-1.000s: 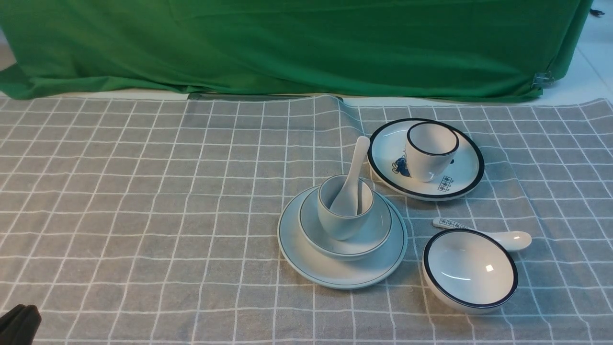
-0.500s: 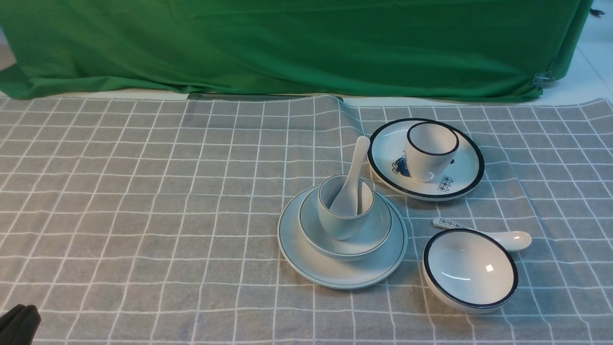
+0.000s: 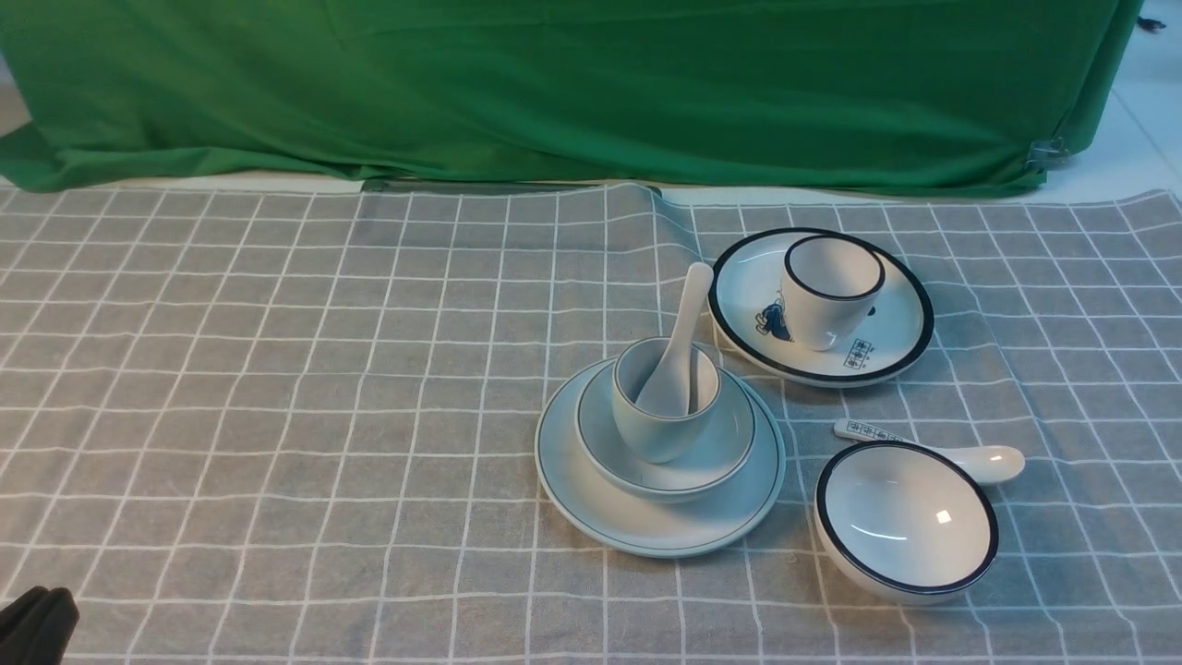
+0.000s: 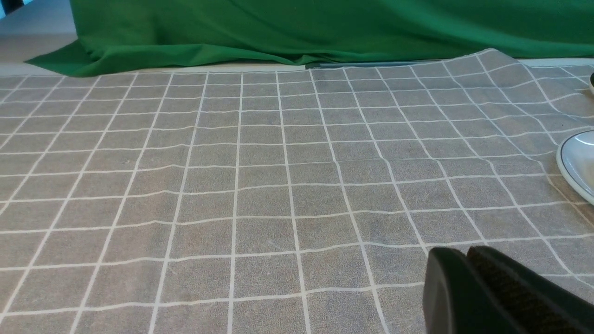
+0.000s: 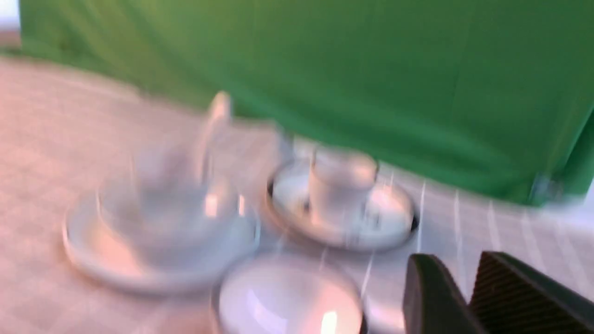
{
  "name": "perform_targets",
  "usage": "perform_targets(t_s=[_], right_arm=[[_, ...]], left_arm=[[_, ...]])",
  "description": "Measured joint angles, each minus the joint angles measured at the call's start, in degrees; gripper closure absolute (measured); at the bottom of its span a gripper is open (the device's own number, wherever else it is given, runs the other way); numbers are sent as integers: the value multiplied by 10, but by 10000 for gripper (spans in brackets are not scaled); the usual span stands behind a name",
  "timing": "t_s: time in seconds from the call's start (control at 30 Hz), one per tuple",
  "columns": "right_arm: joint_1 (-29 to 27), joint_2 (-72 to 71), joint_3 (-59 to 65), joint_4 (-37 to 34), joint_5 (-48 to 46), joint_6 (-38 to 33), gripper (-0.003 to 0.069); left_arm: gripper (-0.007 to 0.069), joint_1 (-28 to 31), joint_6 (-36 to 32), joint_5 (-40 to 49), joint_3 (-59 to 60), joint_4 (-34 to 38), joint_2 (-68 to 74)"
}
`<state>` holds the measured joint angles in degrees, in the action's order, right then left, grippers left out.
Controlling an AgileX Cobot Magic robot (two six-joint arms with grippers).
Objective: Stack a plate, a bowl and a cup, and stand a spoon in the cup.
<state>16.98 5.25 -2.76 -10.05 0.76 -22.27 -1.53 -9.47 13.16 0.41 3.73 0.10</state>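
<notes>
The pale plate (image 3: 660, 531) lies right of the cloth's centre. The pale bowl (image 3: 729, 443) sits on it and the pale cup (image 3: 646, 434) stands in the bowl. The plain white spoon (image 3: 683, 323) stands in the cup, handle leaning up and back. My left gripper (image 3: 37, 623) is shut and empty at the near left corner, far from the stack; it also shows in the left wrist view (image 4: 464, 253), with the plate's edge (image 4: 577, 162) at the side. My right gripper (image 5: 457, 257) is out of the front view. Its jaws stand slightly apart and empty, near the blurred stack (image 5: 158, 232).
A black-rimmed plate (image 3: 886, 351) with a blue picture holds a black-rimmed cup (image 3: 826, 296) behind and right of the stack. A black-rimmed bowl (image 3: 905, 522) sits at the near right, with a marked spoon (image 3: 979, 460) behind it. A green drape (image 3: 554, 92) hangs at the back.
</notes>
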Motion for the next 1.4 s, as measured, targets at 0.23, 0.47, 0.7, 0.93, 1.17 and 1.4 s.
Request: perform_targets(t_s=[0.23,0.47,0.7,0.93,1.17,1.4], right_arm=[[-113,-40,32,8,-123,20,459],[-204,-52,32,15,-146,60,447],[-185,-52,32,16,-150,50,445],[-172,-52,32,16,-152,53,428],[-172,-52,32,16,-152,54,425],[-172,-52,32,16,-152,54,421]], left_arm=[[607,0,0,0,0,-1,0],[607,0,0,0,0,-7,-1],[607,0,0,0,0,-7,-1],[607,0,0,0,0,-8,-1],[607,0,0,0,0,-11,-1],[607,0,0,0,0,-11,-1]])
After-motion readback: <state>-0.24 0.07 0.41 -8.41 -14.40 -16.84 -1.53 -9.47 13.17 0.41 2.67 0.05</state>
